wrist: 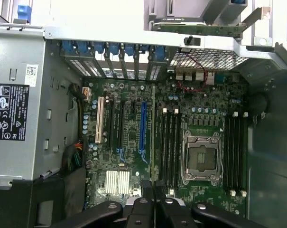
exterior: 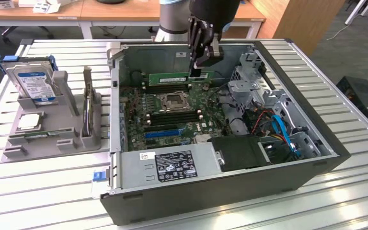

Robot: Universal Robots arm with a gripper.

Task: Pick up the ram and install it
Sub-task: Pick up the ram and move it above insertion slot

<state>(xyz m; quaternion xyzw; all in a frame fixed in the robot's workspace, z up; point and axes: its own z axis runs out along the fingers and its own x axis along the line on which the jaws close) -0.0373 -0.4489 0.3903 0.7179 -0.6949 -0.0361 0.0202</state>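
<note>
The ram (exterior: 171, 77), a green stick, is held level over the motherboard (exterior: 165, 120) inside the open case (exterior: 235, 191), on the far side of the empty processor socket (exterior: 174, 101) in the exterior view. My gripper (exterior: 198, 72) has its jaws clamped on the ram near the end towards the exterior view's right. In the wrist view the ram (wrist: 153, 133) appears edge-on between the fingers (wrist: 146, 186), parallel to the black memory slots (wrist: 169, 147). I cannot tell whether it touches a slot. Power supply (exterior: 171, 165) nearest the camera.
</note>
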